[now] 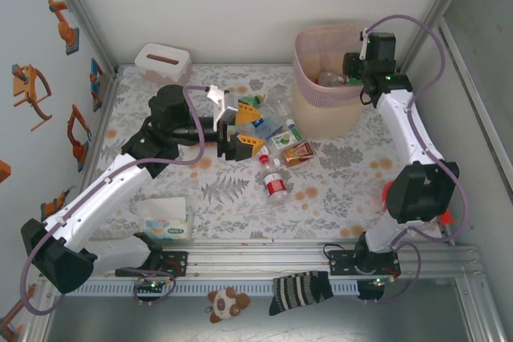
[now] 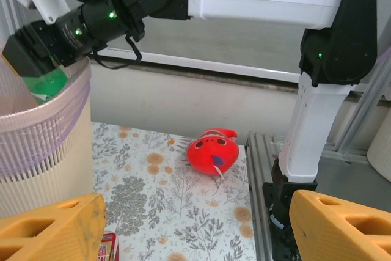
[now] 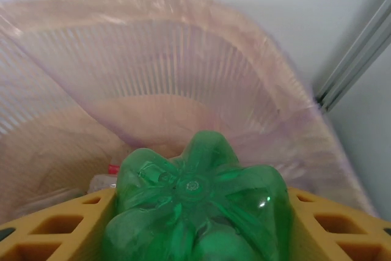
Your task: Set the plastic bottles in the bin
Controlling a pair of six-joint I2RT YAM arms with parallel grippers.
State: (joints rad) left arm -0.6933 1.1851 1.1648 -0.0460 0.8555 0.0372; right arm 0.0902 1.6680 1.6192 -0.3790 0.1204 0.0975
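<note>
The beige bin (image 1: 317, 110) with its pink liner (image 3: 183, 71) stands at the back right. Over its rim my right gripper (image 1: 354, 78) is shut on a green plastic bottle (image 3: 198, 206), base towards the camera between the yellow fingers (image 3: 55, 224). In the left wrist view the same bottle (image 2: 46, 84) sits above the bin (image 2: 36, 145). Another bottle with a red cap (image 3: 113, 169) lies inside. Several plastic bottles lie mid-table, among them a red-labelled one (image 1: 276, 186) and a blue-labelled one (image 1: 260, 126). My left gripper (image 1: 250, 128) stands open beside that pile, nothing between its fingers (image 2: 55, 230).
A white tissue box (image 1: 163, 62) sits at the back left and a soft tissue pack (image 1: 167, 226) near the left arm's base. A red plush toy (image 2: 212, 151) lies by the right arm's base. A striped sock (image 1: 300, 290) and a small plush (image 1: 227, 302) lie below the front rail.
</note>
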